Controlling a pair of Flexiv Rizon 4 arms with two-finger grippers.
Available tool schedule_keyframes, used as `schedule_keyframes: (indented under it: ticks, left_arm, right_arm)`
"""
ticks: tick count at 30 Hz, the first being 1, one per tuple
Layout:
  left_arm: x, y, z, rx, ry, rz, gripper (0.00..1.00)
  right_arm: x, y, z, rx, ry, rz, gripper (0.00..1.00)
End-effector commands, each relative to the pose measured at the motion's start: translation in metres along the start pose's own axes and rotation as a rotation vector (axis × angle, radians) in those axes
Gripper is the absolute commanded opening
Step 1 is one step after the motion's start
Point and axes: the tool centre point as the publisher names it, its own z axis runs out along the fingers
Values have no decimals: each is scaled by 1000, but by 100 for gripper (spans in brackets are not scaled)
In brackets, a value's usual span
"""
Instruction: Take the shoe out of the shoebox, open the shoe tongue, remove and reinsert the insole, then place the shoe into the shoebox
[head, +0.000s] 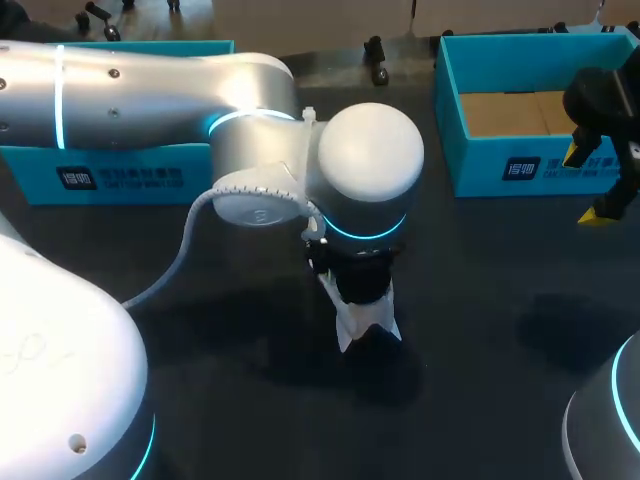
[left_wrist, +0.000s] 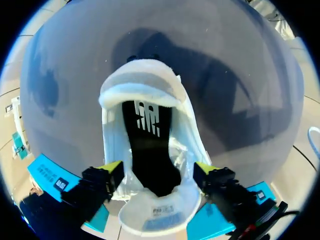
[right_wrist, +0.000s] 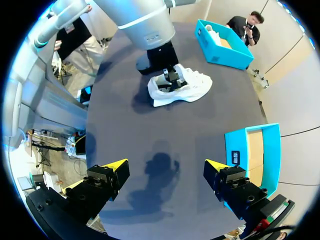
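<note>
From the head camera you see your left arm (head: 150, 90) stretched over the table (head: 500, 330), its bulk hiding most of the white shoe (head: 362, 322). A blue box (head: 480, 165) stands beside your right gripper (head: 592, 183), a second box (head: 110, 175) far left. Your left wrist view shows the left gripper (left_wrist: 159, 172) pinching the shoe (left_wrist: 142, 82) on both sides near the heel. Your right wrist view shows the right gripper (right_wrist: 166, 167) spread wide, holding nothing, well apart from the shoe (right_wrist: 192, 87).

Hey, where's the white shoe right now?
The white shoe sits mid-table in the head view, out of the boxes, held between the fingers of the left gripper. The right shoebox stands further back, to its right.
</note>
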Motion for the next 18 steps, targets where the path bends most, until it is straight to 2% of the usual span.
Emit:
schedule_keyframes:
  ticks: [1,9,18]
  left_arm:
    - [7,1,-11,13,-3,19,100]
    - [7,0,-20,8,3,60,100]
    - [5,12,-18,14,25,46,100]
  right_arm:
    - [-2,1,0,2,3,1,100]
    - [-2,1,0,2,3,1,100]
    - [-2,1,0,2,3,1,100]
